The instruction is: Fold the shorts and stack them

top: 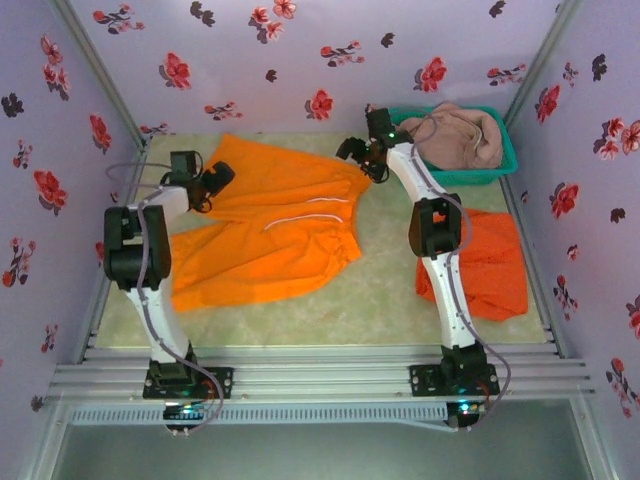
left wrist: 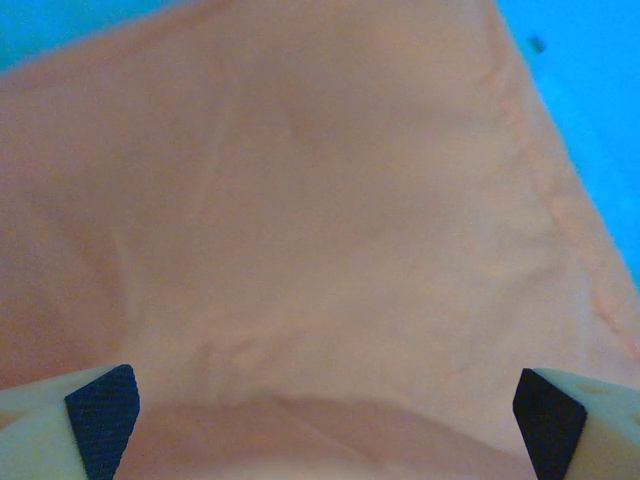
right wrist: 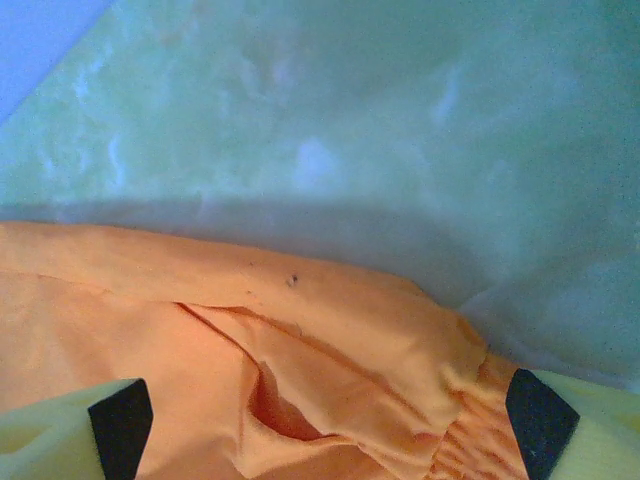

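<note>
Both agape over shorts (top: 280, 230): left claw (left wrist: 324, 418), right claw (right wrist: 330, 422).

Pale orange shorts (left wrist: 300, 220) lie smooth beneath the left gripper (left wrist: 325, 430), whose two dark-padded fingertips (left wrist: 100, 420) stand wide apart at the bottom corners, clamping nothing. A stitched hem (left wrist: 560, 200) runs diagonally down the right side, bordering a bright blue surface (left wrist: 590, 90) marked by one small dark speck (left wrist: 537, 43).
</note>
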Controlling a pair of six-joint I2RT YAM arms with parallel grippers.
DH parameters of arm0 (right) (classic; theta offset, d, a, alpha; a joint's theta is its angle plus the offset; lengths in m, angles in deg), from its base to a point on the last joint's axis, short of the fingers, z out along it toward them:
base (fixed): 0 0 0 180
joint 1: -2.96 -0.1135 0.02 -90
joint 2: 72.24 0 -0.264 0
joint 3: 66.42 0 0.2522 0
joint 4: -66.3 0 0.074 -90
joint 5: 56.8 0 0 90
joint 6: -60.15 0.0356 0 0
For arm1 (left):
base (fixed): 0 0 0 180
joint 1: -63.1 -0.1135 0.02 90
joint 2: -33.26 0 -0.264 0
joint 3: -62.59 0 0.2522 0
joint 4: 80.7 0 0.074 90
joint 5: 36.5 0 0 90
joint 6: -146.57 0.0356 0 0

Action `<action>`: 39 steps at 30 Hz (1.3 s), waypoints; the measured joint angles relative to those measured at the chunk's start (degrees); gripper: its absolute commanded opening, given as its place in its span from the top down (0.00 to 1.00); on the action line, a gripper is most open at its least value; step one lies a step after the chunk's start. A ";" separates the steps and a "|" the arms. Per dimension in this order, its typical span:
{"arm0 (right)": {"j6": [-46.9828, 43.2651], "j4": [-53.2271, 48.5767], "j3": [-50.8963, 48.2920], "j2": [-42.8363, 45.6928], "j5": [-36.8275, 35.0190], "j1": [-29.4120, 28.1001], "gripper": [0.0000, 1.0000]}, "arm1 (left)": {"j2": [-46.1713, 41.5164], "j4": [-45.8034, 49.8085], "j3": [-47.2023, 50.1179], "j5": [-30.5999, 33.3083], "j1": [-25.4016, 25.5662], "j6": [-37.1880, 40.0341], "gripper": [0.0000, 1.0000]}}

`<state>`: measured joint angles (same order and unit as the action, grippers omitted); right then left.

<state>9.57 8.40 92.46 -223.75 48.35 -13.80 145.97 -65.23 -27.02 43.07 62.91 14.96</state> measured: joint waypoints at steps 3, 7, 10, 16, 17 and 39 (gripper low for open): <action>-2.78 -0.46 -0.17 1.36 -0.39 -0.68 0.06 | -8.48 2.75 0.74 0.61 -0.22 0.00 0.01; -6.71 -0.11 -7.26 9.44 -1.64 -4.11 0.05 | -23.45 6.34 4.31 1.03 -0.26 -0.46 0.00; -8.83 1.70 -16.06 19.32 -1.90 -8.20 0.05 | -34.07 8.28 10.88 0.76 -0.26 -2.10 0.01; -9.42 9.60 -35.41 37.29 -0.68 -16.52 0.05 | -45.99 11.80 29.35 -0.81 2.54 -7.67 0.01; -9.38 10.78 -37.94 38.64 -0.26 -17.14 0.05 | -46.88 12.13 31.95 -0.96 3.80 -8.57 0.01; -1.22 23.30 -89.79 56.46 0.46 -21.59 0.05 | -65.37 11.15 60.61 3.78 21.00 -21.92 0.01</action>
<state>8.35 31.70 2.67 -167.29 48.81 -35.39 80.60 -54.08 33.59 46.85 83.92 -6.96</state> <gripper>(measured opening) 0.953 0.993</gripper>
